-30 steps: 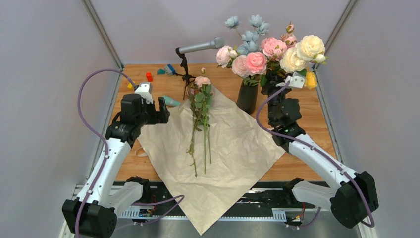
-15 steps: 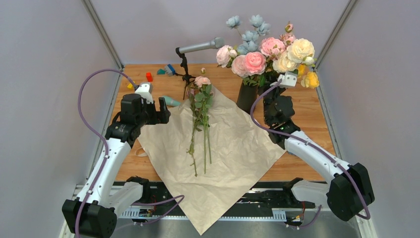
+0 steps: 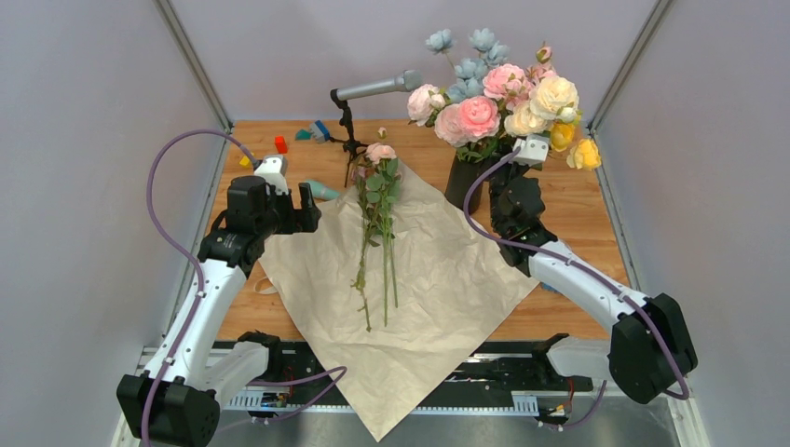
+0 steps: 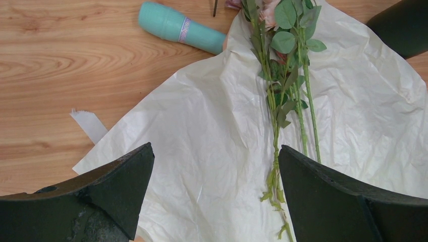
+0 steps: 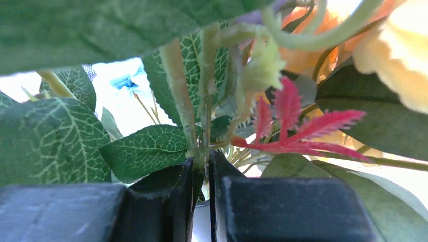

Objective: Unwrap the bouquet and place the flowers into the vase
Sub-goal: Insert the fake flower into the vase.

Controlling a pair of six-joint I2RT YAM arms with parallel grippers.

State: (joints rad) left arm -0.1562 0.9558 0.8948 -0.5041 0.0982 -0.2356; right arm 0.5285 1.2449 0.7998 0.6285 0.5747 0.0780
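Moved: cream-and-yellow bunch (image 3: 551,101) is swinging toward 9 o'clock.
Right gripper (image 5: 202,171): pinching that bunch's green stems.
Left gripper (image 4: 214,156): hanging wide open, empty.
Flowers (image 3: 377,223): lying on paper (image 3: 447,279), vase (image 3: 463,183) at their 2 o'clock.

The right gripper (image 5: 206,169) has edged left toward the vase (image 3: 463,183) — the stem (image 5: 177,101) it clamps brought its cream blooms (image 3: 553,95) along, closer to the pink roses (image 3: 480,116) — and the right elbow (image 3: 652,358) drew inward.
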